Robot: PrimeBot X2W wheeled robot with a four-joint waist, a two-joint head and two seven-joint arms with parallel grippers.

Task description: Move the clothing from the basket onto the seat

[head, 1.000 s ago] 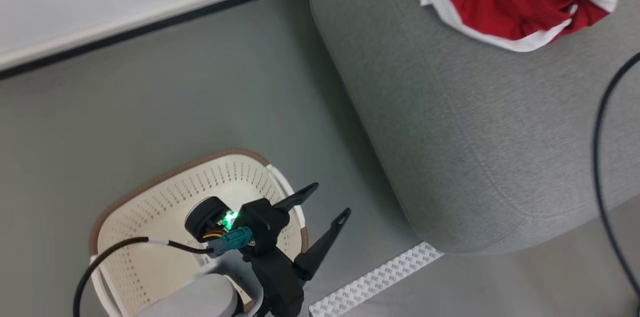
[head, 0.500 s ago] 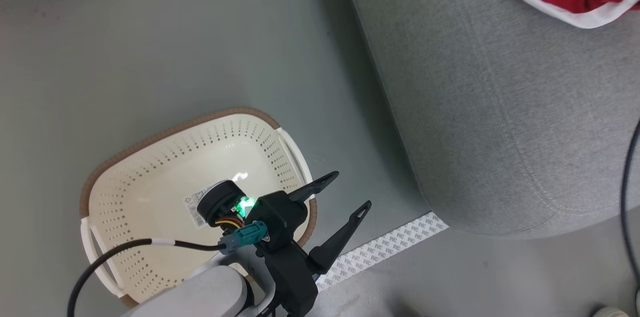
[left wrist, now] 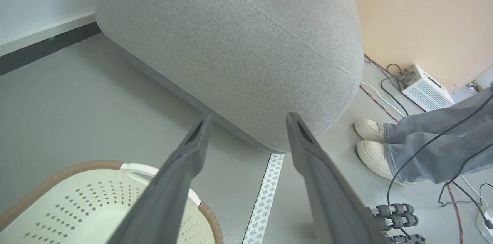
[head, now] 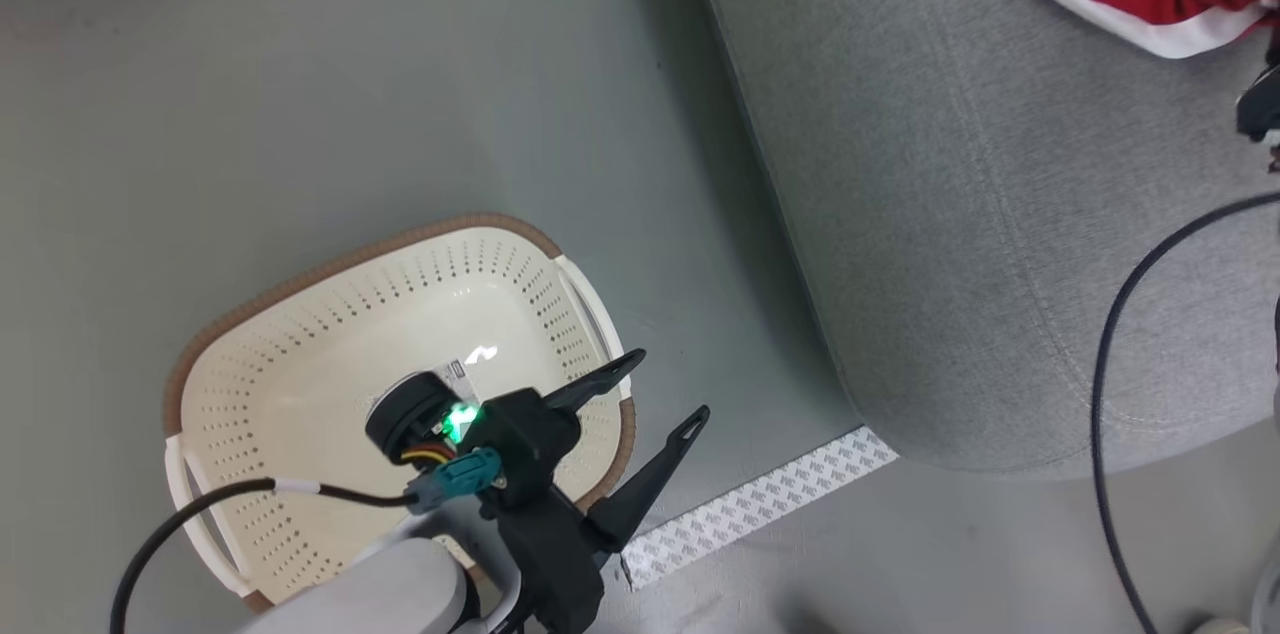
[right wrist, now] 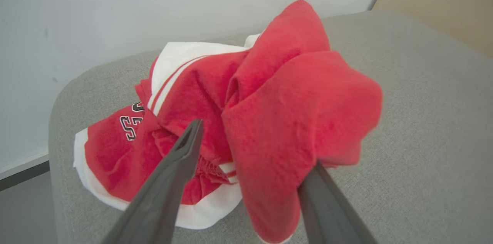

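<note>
The big grey seat [head: 980, 214] had the red and white clothing [right wrist: 269, 121] heaped on it. The basket [head: 300, 354] stood on the floor [head: 350, 94] nearby, with a label sticker [head: 462, 372] inside. We could not read the sticker or the clothing's dark letters [right wrist: 129, 124]. Our left gripper [head: 670, 382] hung wide open, holding nothing. Our right gripper [right wrist: 254, 144] was spread wide too, with red cloth draped across it.

The clothing [right wrist: 238, 121], crumpled red fabric with white trim, thin stripes and dark lettering, lies heaped on top of the grey, rounded seat [head: 980, 214]. The cream basket [head: 300, 334], brown-rimmed and perforated, stands upright near the seat's rounded corner, apart from it.
</note>
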